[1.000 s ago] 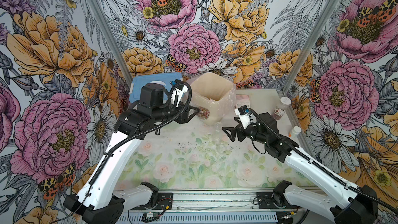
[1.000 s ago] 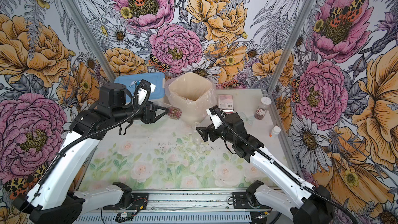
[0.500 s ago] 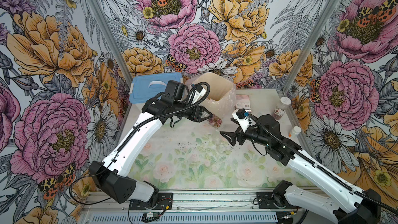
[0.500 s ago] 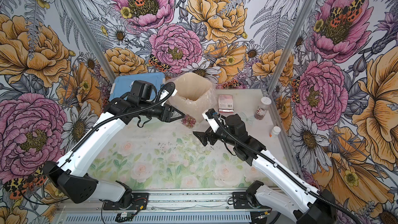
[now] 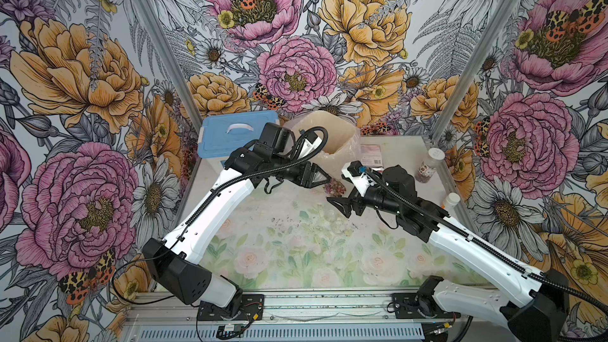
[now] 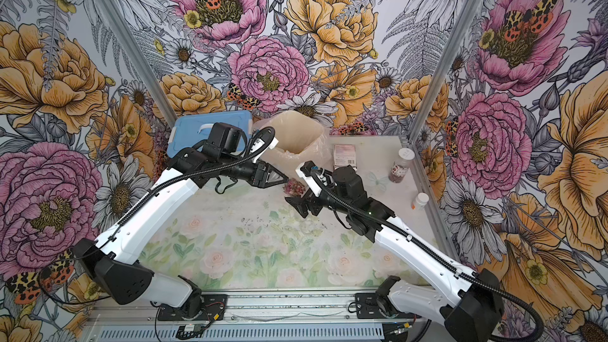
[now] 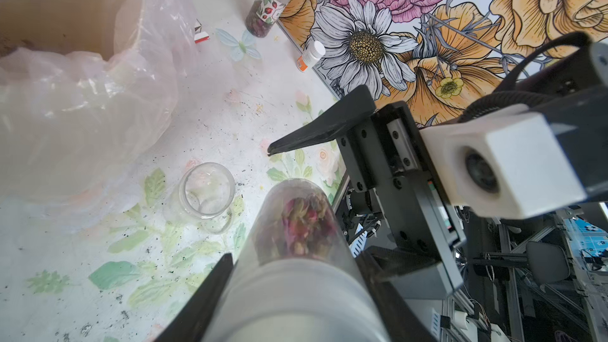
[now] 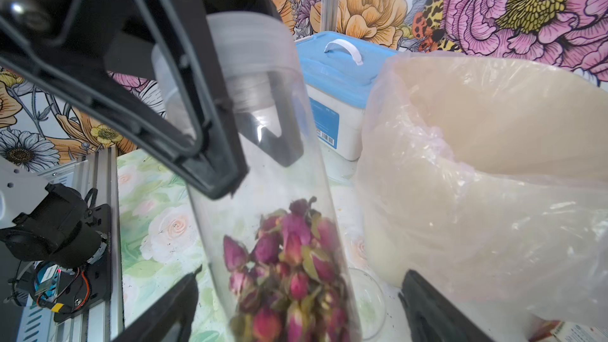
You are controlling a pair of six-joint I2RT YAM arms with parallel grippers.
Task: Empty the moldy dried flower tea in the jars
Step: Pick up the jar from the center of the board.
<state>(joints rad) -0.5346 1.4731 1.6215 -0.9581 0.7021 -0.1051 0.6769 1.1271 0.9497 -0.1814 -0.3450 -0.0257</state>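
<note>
Though crumb-speckled, the rose-print tabletop point(image 5: 263, 251) amid floral walls point(image 5: 82, 60); left hand point(image 5: 324, 178) tight on a jar point(image 8: 263, 159) of buds point(image 8: 289, 258), right hand point(image 5: 340, 207) wide.

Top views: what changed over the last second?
The left gripper, still shut on the jar of buds, swung right along the bin's front toward the right gripper. The right gripper stayed open, barely shifting. Bin, blue box, labelled jar: unmoved.

Enclosure: three panels of floral wallpaper, big pink and orange blooms, spotted moths. Back wall point(image 5: 296, 70) stood beyond the left gripper point(image 5: 329, 179); an aluminium corner post point(image 5: 158, 41) on that gripper's side joined it to a side wall point(image 5: 75, 93). Tabletop point(image 5: 296, 258) under the gripper carried a pale rose-and-leaf print. Metal rail point(image 5: 329, 304) ran behind it, at the near edge. Light was even, soft
</note>
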